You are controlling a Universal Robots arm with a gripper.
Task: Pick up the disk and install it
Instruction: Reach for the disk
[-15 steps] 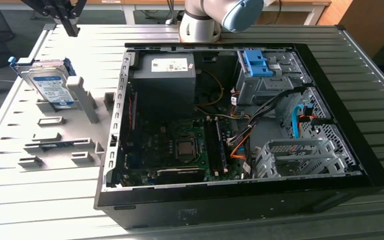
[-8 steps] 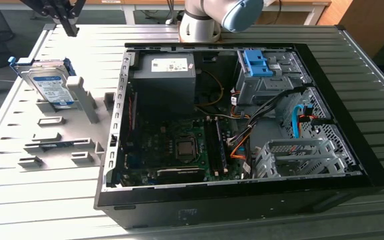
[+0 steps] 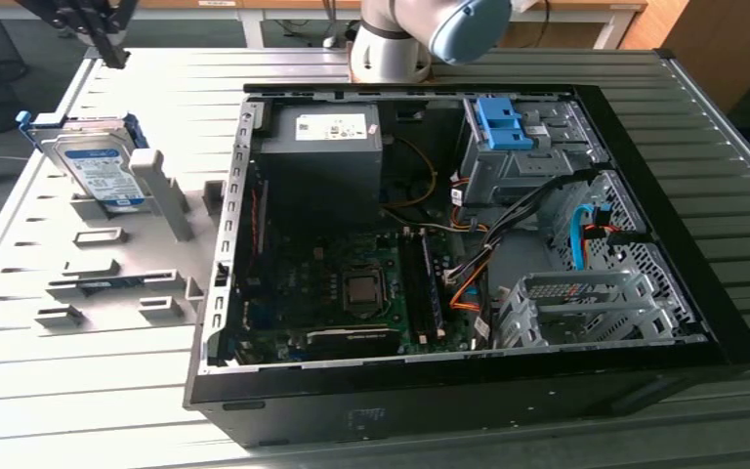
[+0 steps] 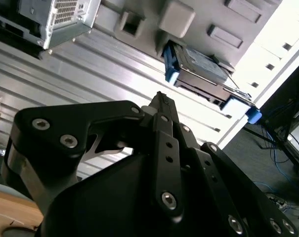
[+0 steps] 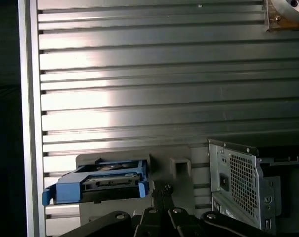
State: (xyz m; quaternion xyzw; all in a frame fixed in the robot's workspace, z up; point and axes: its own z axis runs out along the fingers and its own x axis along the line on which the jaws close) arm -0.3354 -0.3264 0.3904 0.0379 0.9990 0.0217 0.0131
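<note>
Gripping nothing, with fingers [image 4: 166, 128] pressed together tip to tip in the second wrist view; hanging high over the far end of the counter [image 3: 153, 78] at the exterior view's left, well apart from the disk [image 3: 95, 168], itself propped on edge and tilted in a grey rack [image 3: 17, 244] there, near the open case [image 3: 672, 225], blue rails [image 5: 65, 190] on its sides; judged a reach toward the pick, so: spread the fingers before going down; match the disk's tilt; straddle its flat faces, not the rails; steer clear of the post [image 3: 173, 195] just beside it; close only when squarely seated.
</note>
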